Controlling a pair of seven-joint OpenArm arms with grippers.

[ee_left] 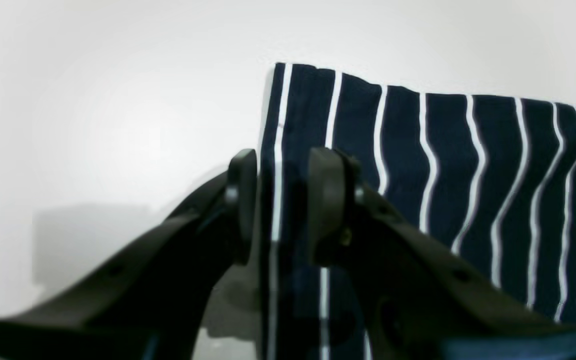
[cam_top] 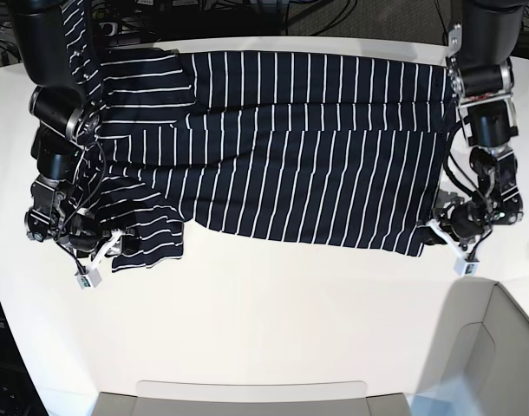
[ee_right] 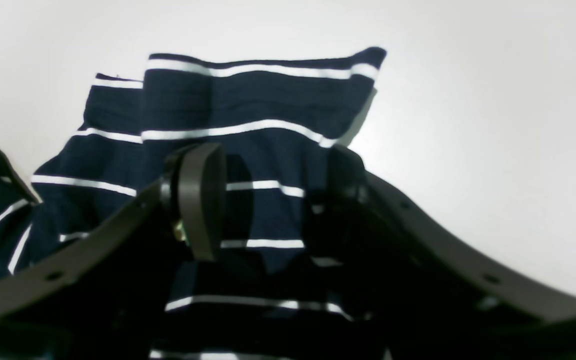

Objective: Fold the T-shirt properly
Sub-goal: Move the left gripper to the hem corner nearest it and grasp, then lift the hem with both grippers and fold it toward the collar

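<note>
So my shirt [cam_top: 299, 165] is spread over the white table [cam_top: 273, 303], dark navy with thin white stripes, and I've got a hand at each of its near corners.

Left hand [ee_left: 283, 200] first: fingers apart, with a gap between the tips. From my left wrist, the side edge of the shirt runs right up through that gap. One finger sits on the bare-table side of the edge, the other is over the cloth. Past my fingertips the fabric carries on to a corner, and the stripes go from pretty straight near that edge to wavy further across. Nothing pinched in there as far as I can see.

Right hand [ee_right: 273, 200] is partly open. There's a bunch of striped cloth between and beneath the fingers, and one finger overlaps the side edge. Beyond the tips the cloth ends in a corner that looks a bit lifted, with a little shadow beside it. On the other side there's a fold layered over more fabric, then some crumpled stuff. Can't tell if either finger is actually touching the shirt.

From the base view, the piece by my right hand is a rumpled flap, while the middle lies much flatter, with long stripes running across its width of cloth toward the near hem.
</note>
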